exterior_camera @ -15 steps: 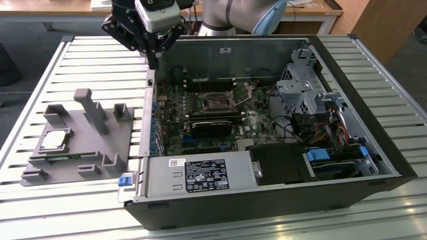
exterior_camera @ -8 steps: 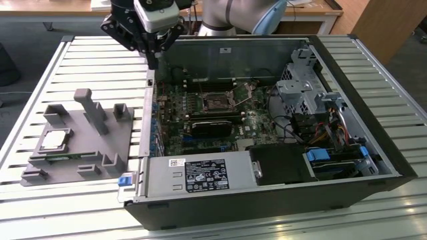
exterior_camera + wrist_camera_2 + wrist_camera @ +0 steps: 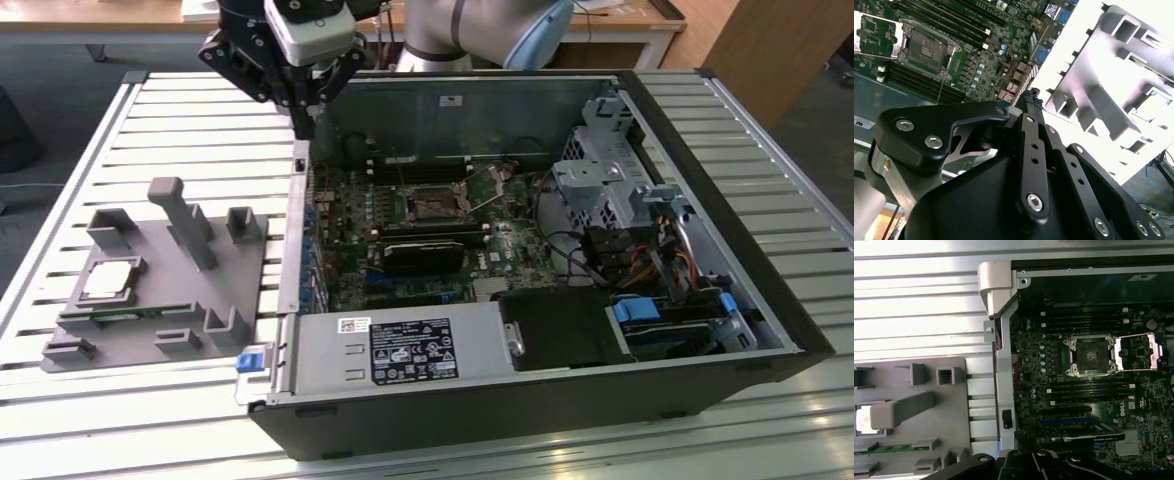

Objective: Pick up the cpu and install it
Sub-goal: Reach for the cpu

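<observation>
The cpu (image 3: 110, 278) lies flat in a pocket of the grey tray (image 3: 134, 345), silver top up, at the exterior view's left. It is just beside the tall peg (image 3: 187, 225). In the first wrist view that peg (image 3: 899, 410) covers part of the cpu (image 3: 861, 421). Nothing touches the chip. The tray sits on the slatted metal worktop (image 3: 174, 110), close against the open case (image 3: 534, 410).

The gripper (image 3: 304, 128) hangs above the case wall on the tray side, near the far corner and well apart from the cpu. Its fingers (image 3: 1026, 115) look pressed together to a point and pinch nothing.

Inside the case the motherboard (image 3: 400, 260) lies face up. Near its middle the socket (image 3: 437, 207) is uncovered, and in the first wrist view its plate (image 3: 1136, 351) is swung open beside it. Dark memory slots run along both sides of the socket.
</observation>
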